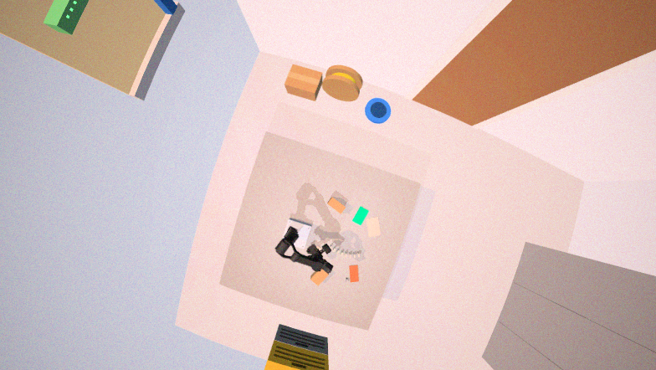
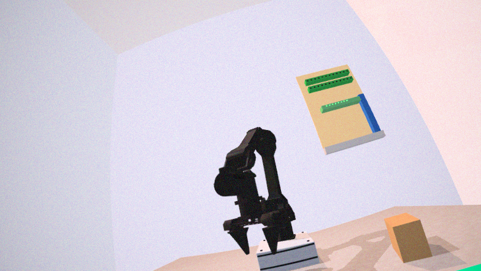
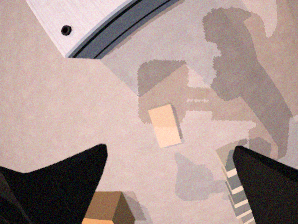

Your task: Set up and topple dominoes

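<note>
My gripper (image 2: 260,252) (image 3: 172,153) is open and empty, with its fingers wide apart and pointing down. A single cream domino (image 3: 165,126) lies flat, apart from the row; in the wrist view it shows between and just above the fingertips, with the gripper above it. The row of several standing dominoes (image 1: 347,252) (image 3: 240,204) runs to the right of the arm in the top view. In the wrist view the right finger hides part of the row. The exterior view shows no dominoes. The fingertips are too small to tell in the top view.
One wooden block (image 1: 319,276) (image 3: 106,206) is beside the arm; another (image 1: 336,204) (image 2: 411,242) stands farther off. Green (image 1: 360,215), cream (image 1: 373,227) and orange (image 1: 353,273) rectangles lie around the row. The white base (image 1: 300,234) (image 2: 289,255) (image 3: 60,12) is close to the loose domino.
</note>
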Motion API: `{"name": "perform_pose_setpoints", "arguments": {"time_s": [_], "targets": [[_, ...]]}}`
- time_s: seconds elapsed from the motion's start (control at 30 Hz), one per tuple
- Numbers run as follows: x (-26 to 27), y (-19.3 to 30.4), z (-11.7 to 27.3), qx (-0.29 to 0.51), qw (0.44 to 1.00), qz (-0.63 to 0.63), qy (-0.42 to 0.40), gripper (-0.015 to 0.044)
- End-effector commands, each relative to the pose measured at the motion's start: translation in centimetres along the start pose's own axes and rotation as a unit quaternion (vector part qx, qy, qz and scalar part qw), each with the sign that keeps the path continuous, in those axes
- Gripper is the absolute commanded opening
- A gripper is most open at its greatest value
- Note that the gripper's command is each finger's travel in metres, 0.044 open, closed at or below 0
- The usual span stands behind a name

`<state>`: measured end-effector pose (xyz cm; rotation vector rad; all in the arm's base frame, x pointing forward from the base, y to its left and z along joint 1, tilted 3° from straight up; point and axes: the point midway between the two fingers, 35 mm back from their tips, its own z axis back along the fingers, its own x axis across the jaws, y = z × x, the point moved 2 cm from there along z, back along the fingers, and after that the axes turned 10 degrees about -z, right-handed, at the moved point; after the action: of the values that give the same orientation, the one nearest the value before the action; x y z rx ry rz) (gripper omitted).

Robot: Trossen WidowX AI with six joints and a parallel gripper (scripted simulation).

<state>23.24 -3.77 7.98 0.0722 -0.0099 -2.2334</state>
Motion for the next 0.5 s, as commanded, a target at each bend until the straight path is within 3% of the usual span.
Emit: {"name": "perform_pose_setpoints", "arguments": {"time_s": [0.0,0.37,0.47], "targets": [[1.1,-0.6,-0.6,0.006,0.990,0.141,0.000,0.0440],[1.0,-0.4,-0.7,0.006,0.990,0.142,0.001,0.0440],[0.9,-0.2,-3.0,0.005,0.990,0.143,0.002,0.0440]]}}
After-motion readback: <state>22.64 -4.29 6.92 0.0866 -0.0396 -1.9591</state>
